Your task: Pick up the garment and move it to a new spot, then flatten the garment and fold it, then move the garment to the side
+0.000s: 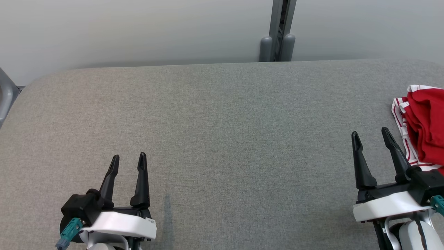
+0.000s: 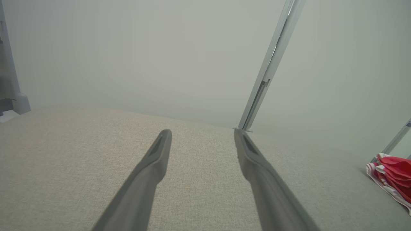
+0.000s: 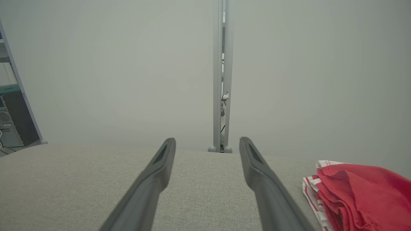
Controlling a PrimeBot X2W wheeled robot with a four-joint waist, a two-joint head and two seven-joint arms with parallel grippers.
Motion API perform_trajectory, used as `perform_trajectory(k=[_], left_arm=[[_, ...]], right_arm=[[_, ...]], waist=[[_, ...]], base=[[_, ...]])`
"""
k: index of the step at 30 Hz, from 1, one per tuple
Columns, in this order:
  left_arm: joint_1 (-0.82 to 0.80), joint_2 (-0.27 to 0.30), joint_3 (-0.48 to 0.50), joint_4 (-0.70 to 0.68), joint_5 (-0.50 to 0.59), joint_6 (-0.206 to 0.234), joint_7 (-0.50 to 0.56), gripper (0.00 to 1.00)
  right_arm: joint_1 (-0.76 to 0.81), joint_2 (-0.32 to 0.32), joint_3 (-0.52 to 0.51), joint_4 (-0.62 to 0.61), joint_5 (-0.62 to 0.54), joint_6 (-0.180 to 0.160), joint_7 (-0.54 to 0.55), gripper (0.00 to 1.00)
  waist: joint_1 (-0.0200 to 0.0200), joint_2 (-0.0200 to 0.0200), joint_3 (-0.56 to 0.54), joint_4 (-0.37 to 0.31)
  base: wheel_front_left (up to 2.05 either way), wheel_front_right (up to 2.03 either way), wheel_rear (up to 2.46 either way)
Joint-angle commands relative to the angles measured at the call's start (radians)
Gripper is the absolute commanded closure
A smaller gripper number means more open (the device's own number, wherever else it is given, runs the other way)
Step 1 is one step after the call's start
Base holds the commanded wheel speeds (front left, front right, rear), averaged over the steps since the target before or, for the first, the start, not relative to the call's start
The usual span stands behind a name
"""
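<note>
though just beside the red garment [image 1: 428, 121], right claw [image 1: 369, 132] wide open and empty, left claw [image 1: 129, 155] likewise

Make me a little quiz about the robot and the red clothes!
1. True or false: the left fingers hold the red garment.
2. Which fingers are nearer the garment: A, the left ones, or B, the right fingers?
3. Fill in: both pairs of fingers stand ____, with nothing between them.

Key: 1 false; 2 B; 3 open.
</note>
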Motion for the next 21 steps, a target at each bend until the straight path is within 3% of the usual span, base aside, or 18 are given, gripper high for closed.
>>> perform_trajectory(k=[1,19,20,21], left_arm=[[0.006,0.005,0.003,0.003,-0.009,0.000,0.000,0.00],[0.007,0.005,0.004,0.016,-0.031,0.004,0.000,0.00],[0.000,0.000,0.001,0.018,-0.028,0.003,0.000,1.00],[0.002,-0.001,0.000,0.025,-0.028,0.003,0.000,1.00]], right_arm=[[-0.002,-0.007,0.001,-0.001,0.003,-0.001,-0.001,0.00],[-0.002,-0.010,0.011,-0.003,0.004,-0.001,-0.001,0.00],[0.000,-0.003,0.011,0.000,0.000,0.000,0.000,1.00],[0.004,0.000,0.011,0.006,0.000,0.000,0.000,1.00]], waist=[[0.0000,-0.0001,0.000,0.000],[0.0000,-0.0001,-0.005,0.006],[0.0000,-0.0001,-0.005,0.006],[0.0000,-0.0001,-0.005,0.006]], base=[[0.00,0.00,0.00],[0.00,0.00,0.00],[0.00,0.00,0.00],[0.00,0.00,0.00]])
